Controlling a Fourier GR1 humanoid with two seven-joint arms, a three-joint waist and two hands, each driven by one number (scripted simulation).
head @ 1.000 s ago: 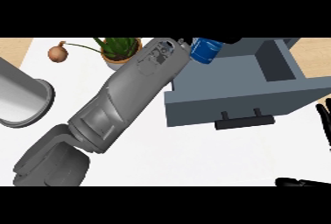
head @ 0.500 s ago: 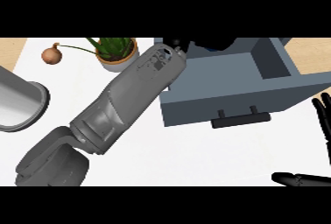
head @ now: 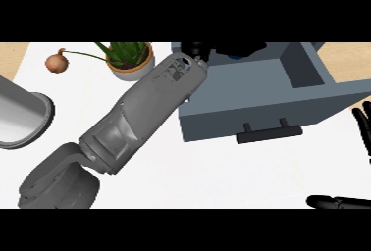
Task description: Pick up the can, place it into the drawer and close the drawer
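The grey drawer stands pulled open, its black handle facing me. My left forearm runs diagonally up from the lower left to the drawer's back left corner. There my left hand curls over the blue can, of which only a small blue patch shows inside the drawer near its back wall. The rest of the can is hidden by the fingers and the picture's upper edge. My right hand rests open at the right edge, fingers straight and thumb low, holding nothing.
A potted green plant stands just left of the drawer, beside my left forearm. A brown onion lies further left. A large metal pot sits at the left edge. White countertop spreads in front of the drawer.
My left hand has carried the can from above the drawer's left rim deeper toward its back, so the can is now mostly hidden. The right hand has stayed about where it was.
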